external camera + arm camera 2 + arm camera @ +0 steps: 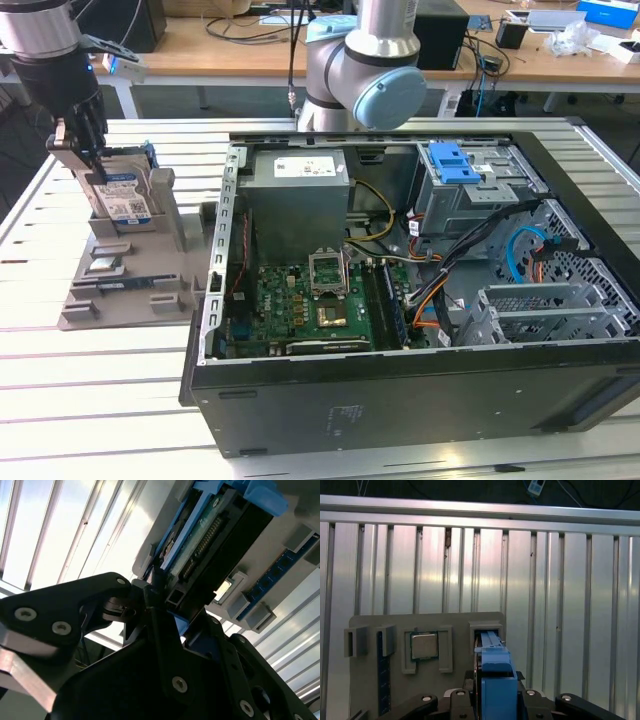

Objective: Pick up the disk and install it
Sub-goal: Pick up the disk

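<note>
A slatted metal table (pixel 100 400) carries two containers: a grey parts holder (pixel 120 300) on the exterior view's left and an open computer case (pixel 400 390) filling its centre and right.

The disk (pixel 125 195) stands upright on edge in a slot at the back of the grey holder, in the upper left of the exterior view. Its white-and-blue label faces the camera, and blue rails run along its edges. The gripper (pixel 85 160), black and hanging from the arm, comes down on the disk's upper corner. In the second wrist view the jaws are pressed together on the end of the disk (pixel 210 535), one finger on each flat side, with its connector edge and blue rail showing beyond them. In the first wrist view the blue rail (pixel 495 675) sits between the gripper's two dark links, and the disk's lower end is still in the slot.

Other pockets of the holder are also filled. A square silver processor chip (pixel 424 646) lies flat in one, and a long, dark blue memory stick (pixel 380 675) lies in a narrow groove beside it.

The case lies on its side with the panel off. Inside are a green motherboard (pixel 320 310) at lower centre, a grey power supply (pixel 300 200) above it, and a grey drive cage (pixel 470 200) at upper right with a blue bracket (pixel 455 160) on top. Bundled cables (pixel 470 260) run between them.
</note>
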{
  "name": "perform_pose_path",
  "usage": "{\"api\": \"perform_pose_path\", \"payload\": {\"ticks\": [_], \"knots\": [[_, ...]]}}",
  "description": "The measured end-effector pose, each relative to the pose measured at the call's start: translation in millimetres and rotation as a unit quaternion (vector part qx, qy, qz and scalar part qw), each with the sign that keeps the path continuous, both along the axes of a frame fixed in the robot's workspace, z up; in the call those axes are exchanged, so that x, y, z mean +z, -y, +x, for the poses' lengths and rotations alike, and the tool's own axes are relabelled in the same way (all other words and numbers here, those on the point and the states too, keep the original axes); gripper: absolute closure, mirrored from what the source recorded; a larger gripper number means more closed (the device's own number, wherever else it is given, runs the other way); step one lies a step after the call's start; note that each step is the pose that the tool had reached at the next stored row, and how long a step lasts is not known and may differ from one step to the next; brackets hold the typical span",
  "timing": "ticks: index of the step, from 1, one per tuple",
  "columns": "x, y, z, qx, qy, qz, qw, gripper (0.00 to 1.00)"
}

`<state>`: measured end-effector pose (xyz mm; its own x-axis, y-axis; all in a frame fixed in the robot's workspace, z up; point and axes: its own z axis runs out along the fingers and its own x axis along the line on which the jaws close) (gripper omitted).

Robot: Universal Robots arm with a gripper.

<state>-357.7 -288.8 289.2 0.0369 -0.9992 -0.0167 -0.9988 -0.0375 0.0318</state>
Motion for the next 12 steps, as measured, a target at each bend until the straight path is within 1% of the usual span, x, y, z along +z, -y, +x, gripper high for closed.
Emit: {"api": "perform_pose_path", "payload": {"ticks": [2, 3, 5, 6, 12], "knots": [[4.1, 0.0, -0.1, 0.0, -0.0003, -0.0001, 1.0, 0.63], [7.8, 0.0, -0.1, 0.0, -0.0003, -0.0001, 1.0, 0.63], [11.8, 0.0, 0.0, 0.0, -0.0003, -0.0001, 1.0, 0.63], [15.0, 0.0, -0.1, 0.0, -0.0003, -0.0001, 1.0, 0.63], [27.8, -0.1, 0.0, 0.0, -0.0002, -0.0001, 1.0, 0.63]]}}
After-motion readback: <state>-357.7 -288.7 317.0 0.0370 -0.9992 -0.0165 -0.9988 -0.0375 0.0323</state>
